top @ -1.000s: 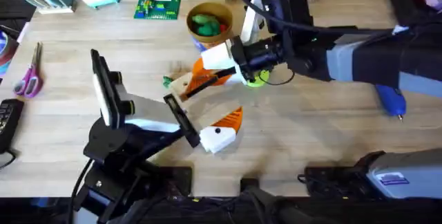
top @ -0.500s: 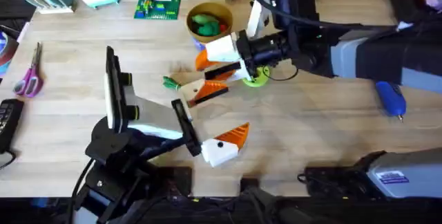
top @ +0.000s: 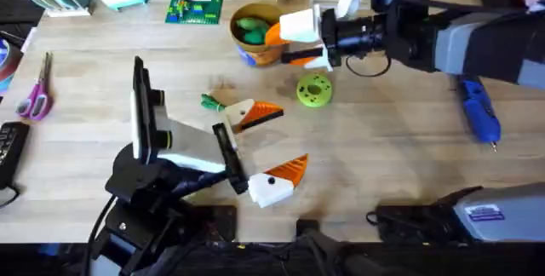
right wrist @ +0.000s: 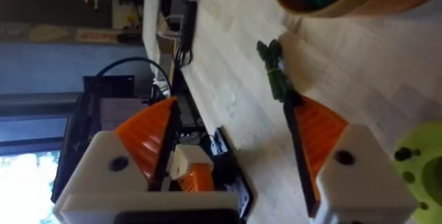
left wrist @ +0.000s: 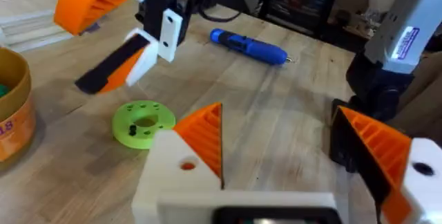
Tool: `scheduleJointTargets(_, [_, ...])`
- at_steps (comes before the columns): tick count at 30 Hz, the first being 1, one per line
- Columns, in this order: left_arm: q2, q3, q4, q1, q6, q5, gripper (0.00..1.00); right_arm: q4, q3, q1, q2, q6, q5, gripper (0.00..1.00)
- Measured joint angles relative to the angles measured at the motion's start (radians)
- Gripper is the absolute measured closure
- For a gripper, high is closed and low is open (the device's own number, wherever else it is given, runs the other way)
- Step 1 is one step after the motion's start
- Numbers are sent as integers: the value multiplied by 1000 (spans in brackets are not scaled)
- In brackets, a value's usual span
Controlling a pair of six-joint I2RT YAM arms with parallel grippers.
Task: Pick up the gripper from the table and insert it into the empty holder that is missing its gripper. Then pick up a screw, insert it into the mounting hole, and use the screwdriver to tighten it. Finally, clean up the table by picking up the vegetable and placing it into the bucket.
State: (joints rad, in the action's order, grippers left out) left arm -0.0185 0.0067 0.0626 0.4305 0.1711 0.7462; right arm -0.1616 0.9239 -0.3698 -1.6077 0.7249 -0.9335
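Starting on the left arm's side, the left claw (left wrist: 290, 148) hangs low over the table (top: 383, 157) with its two orange-tipped fingers spread and nothing between them. I take that as waiting, ready to steady whatever gets fitted.

Just beyond it, towards the right claw (top: 279, 44), lies the dark-green vegetable (top: 209, 101). Next to it is one of the left claw's own fingers, white with an orange tip (top: 266, 111). The vegetable sits between the two claws, probably so that either arm can reach it.

The right claw is raised beside the yellow-orange bucket (top: 281, 10), fingers apart and empty, well clear of the vegetable. The lime-green disc (top: 313, 89) lies on the table just on the near side of it. The blue screwdriver (top: 479, 114) rests well off to its outer side, by the right arm's body, and I'd guess it is parked there until a screw is in.

I can't make out a screw anywhere. Something green already sits inside the bucket, half hidden by the rim. In the right wrist view a small pale-and-orange piece shows between the fingers, farther off, and I can't say what it is.
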Motion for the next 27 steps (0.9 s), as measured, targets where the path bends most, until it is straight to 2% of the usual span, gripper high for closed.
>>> scheduleJointTargets(4, [0,0,0,0,0,2,8,230,103,28,0,-191,120,96])
scheduleJointTargets(8, [0,0,0,0,0,2,8,530,197,37,3,-434,297,94])
scheduleJointTargets(11, [0,0,0,0,0,2,9,664,236,21,16,-618,436,94])
scheduleJointTargets(15, [0,0,0,0,0,2,7,755,247,-26,27,-802,587,93])
scheduleJointTargets(19, [0,0,0,0,0,2,7,794,247,-79,26,-920,671,97])
scheduleJointTargets(27, [0,0,0,0,0,2,8,782,250,-174,-53,-1008,778,342])
